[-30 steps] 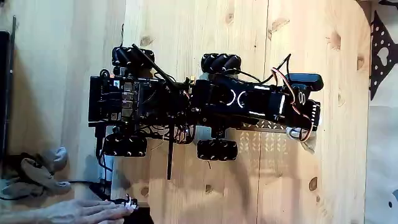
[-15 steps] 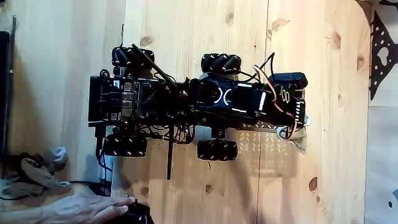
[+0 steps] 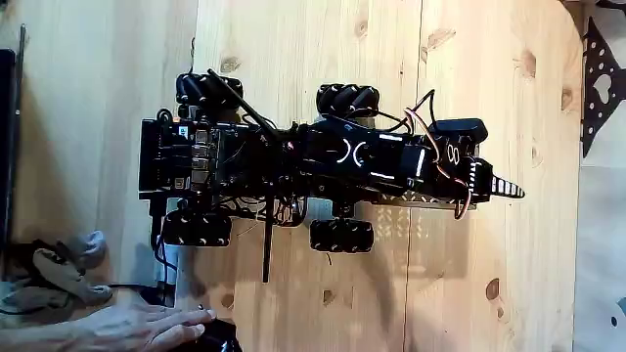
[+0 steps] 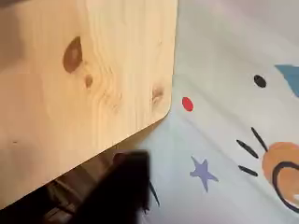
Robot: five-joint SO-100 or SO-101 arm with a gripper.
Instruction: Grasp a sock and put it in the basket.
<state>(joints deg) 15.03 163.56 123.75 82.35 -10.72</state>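
Observation:
In the fixed view my arm reaches right from the black wheeled base [image 3: 196, 156]. The gripper [image 3: 497, 189] hangs over the table's right part, one pointed black jaw swung out to the right, nothing visible between the jaws. Below the arm lies a latticed, perforated patch of light and shadow. The sock is out of view. In the wrist view a dark blurred finger [image 4: 131, 182] sits at the bottom, over the rounded wooden table corner [image 4: 140, 84].
A bundle of grey and white socks [image 3: 59, 269] lies at the left edge. A person's hand [image 3: 137, 328] rests by a dark device at the bottom left. Beyond the table corner is a pale floor mat [image 4: 234, 112] with cartoon prints.
A pale thing hung below the gripper in both earlier frames and is gone now. The arm pulled left a little, then a pointed jaw swung out to the right.

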